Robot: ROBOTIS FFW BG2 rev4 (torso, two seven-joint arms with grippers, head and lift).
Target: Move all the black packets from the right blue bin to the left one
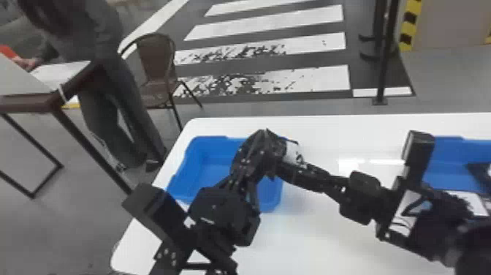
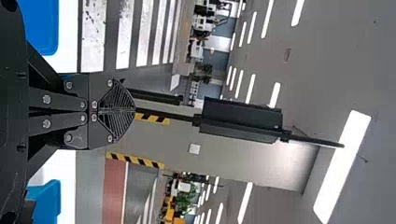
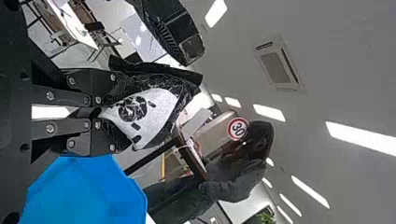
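At eight and three o'clock in the head view, a rectangular blue plastic bin (image 1: pixel 204 161) and a second rectangular blue plastic bin (image 1: pixel 449 161) are showing plain blue, and the smooth white tabletop (image 1: pixel 328 245) is gleaming at five. At twelve, a flat painted floor crossing (image 1: pixel 266 22) is alternating white bars with dark grey, while a yellow-and-black upright strip (image 1: pixel 409 29) is running striped at two. Just off centre toward three, a crinkled black plastic packet (image 3: pixel 187 77) is bearing a black-printed white label (image 3: pixel 161 107).

From above, the head camera looks forward and down over the white bench (image 1: pixel 314 241); the sideways-turned wrist cameras, mounted close in, face across the room toward the ceiling (image 2: pixel 327 60). Head and left wrist views share the crosswalk (image 1: pixel 310 80) and blue bins (image 1: pixel 204 157).
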